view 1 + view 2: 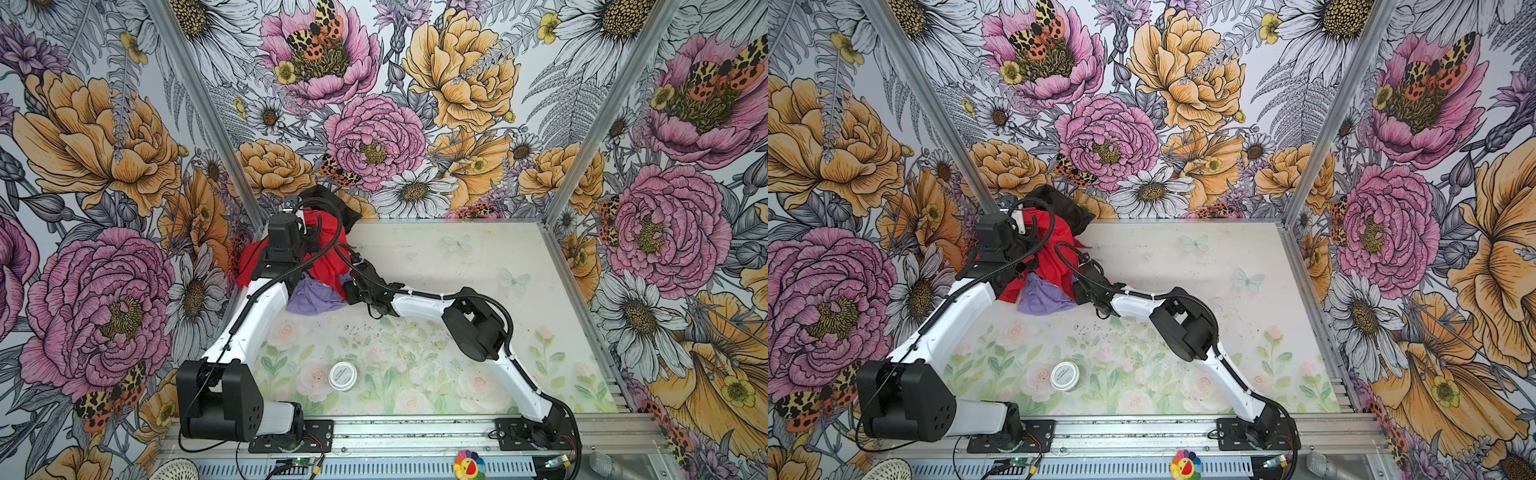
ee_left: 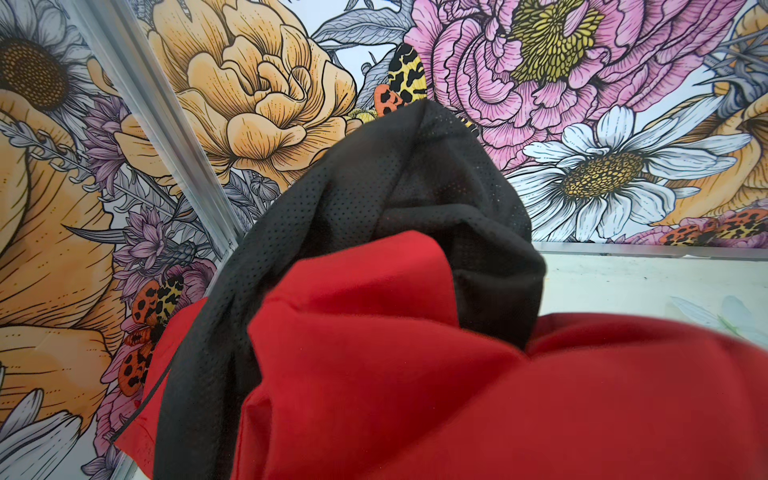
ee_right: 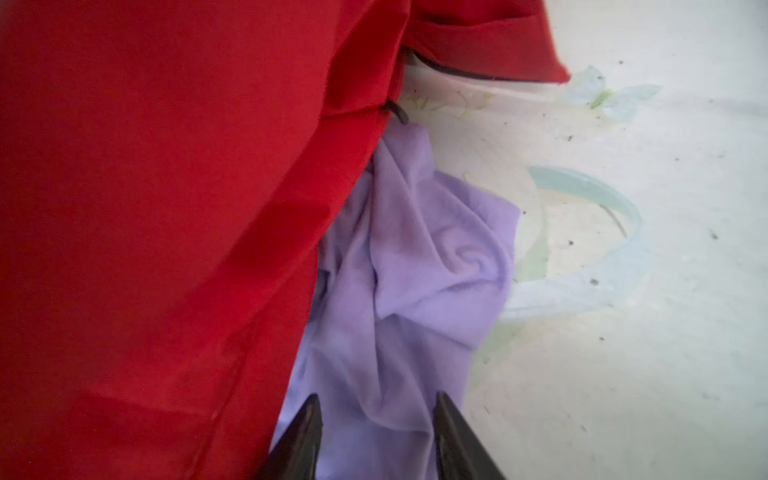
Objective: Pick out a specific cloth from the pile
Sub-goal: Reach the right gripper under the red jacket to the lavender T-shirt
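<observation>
Now: right tool (image 3: 376, 399) stood partly spread, its two fingertips (image 3: 309, 419) straddling a fold of the cloth (image 3: 415, 270); no firm pinch was visible. The cloth lay on the desk (image 1: 457, 266) at the near edge of the pile (image 1: 1054, 245), partly under the red cloth (image 1: 328, 262). Left tool (image 1: 301, 232) was pressed together, tips buried in red fabric. The black cloth (image 2: 374, 187) rose behind it.

Flower-patterned walls (image 1: 415, 62), pale floral tabletop (image 1: 436, 257)

Left tool hidden in red cloth (image 1: 328, 270), lavender cloth (image 1: 311, 297) partly under it.
</observation>
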{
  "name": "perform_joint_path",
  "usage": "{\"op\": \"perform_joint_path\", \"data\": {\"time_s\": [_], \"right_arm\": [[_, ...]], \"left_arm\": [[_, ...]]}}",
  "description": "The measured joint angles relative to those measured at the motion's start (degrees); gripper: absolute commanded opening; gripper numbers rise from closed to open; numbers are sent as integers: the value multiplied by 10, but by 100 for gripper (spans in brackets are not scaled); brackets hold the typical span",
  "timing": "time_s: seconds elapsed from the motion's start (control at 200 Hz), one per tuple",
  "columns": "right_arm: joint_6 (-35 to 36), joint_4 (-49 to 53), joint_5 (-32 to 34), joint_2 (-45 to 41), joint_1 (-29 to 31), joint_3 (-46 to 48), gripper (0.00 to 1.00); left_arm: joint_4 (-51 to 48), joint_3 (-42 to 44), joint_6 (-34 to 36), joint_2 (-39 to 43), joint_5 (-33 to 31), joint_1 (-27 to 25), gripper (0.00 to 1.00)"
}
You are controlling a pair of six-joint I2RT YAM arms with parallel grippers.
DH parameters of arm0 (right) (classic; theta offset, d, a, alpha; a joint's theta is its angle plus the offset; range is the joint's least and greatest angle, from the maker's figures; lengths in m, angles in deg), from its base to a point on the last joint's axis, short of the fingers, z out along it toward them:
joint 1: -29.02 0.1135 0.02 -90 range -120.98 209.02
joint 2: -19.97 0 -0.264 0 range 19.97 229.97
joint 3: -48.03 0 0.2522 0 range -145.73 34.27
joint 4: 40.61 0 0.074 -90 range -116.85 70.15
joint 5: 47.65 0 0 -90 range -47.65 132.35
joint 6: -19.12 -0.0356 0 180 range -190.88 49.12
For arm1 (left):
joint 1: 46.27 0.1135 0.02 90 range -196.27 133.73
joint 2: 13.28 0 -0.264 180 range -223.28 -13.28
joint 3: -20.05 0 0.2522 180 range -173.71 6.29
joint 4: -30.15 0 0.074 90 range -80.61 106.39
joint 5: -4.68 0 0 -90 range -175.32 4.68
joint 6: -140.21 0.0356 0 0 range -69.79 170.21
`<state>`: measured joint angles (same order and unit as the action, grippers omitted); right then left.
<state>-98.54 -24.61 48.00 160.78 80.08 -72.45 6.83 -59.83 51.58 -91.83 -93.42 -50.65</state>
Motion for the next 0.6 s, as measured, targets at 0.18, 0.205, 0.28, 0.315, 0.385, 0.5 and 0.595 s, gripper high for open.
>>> {"op": "perform_joint_path", "data": {"time_s": [0.18,0.205,0.28,0.315,0.385,0.5,0.595], "right_arm": [[12,22,8,43,6,-64,37],[14,26,9,49,6,-73,35],[20,35,17,59,7,-91,26],[21,39,21,60,7,-93,22],[22,45,26,60,7,-94,13],[16,48,30,60,7,-94,4],[15,48,34,60,7,-94,0]], "left_arm": [[1,2,-9,0,0,2,0],[1,2,-10,0,0,2,0],[3,2,-11,0,0,2,0],[4,2,-12,0,0,2,0],[5,2,-14,0,0,2,0],[7,2,-15,0,0,2,0],[9,2,-15,0,0,2,0]]}}
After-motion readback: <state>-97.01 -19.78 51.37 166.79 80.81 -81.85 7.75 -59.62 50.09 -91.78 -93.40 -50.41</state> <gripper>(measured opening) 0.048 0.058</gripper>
